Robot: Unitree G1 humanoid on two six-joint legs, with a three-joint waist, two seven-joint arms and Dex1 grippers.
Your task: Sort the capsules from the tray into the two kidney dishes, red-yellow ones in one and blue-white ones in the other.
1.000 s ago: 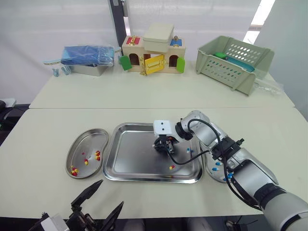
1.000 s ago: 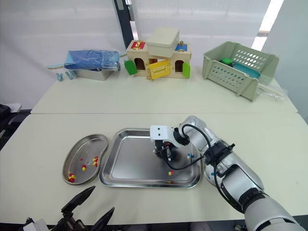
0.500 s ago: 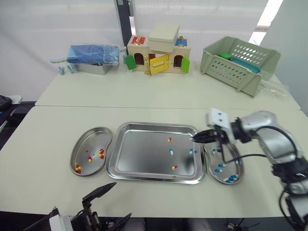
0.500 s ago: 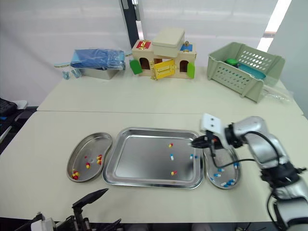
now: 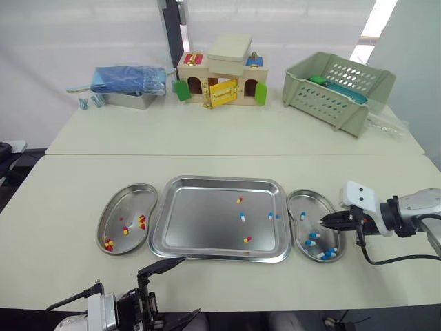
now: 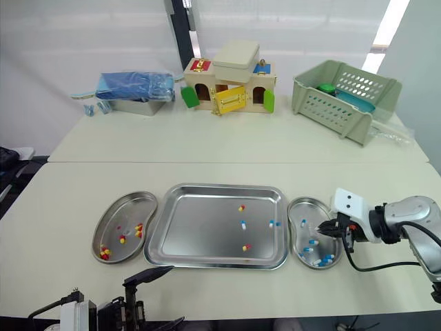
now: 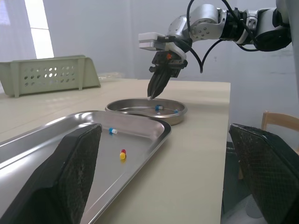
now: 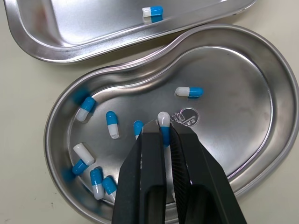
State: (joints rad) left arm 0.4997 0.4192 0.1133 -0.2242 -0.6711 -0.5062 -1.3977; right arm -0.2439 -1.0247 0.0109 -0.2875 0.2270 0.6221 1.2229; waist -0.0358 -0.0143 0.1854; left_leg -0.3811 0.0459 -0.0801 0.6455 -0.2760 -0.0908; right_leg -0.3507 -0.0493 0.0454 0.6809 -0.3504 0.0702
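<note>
One blue-white capsule [image 8: 163, 122] pinched between our right fingers [image 8: 149, 177], long axis along them, white end past tips; right kidney dish [image 8: 233, 121] directly below. Our left fingers [image 7: 74, 172] spread wide, empty.

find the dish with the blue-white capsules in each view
left eye view: dish right of the tray
right eye view: same place, right of the tray
left wrist view: dish beyond the tray, under the right gripper
right wrist view: dish below the held capsule
shared landmark: the tray's rim alongside it
</note>
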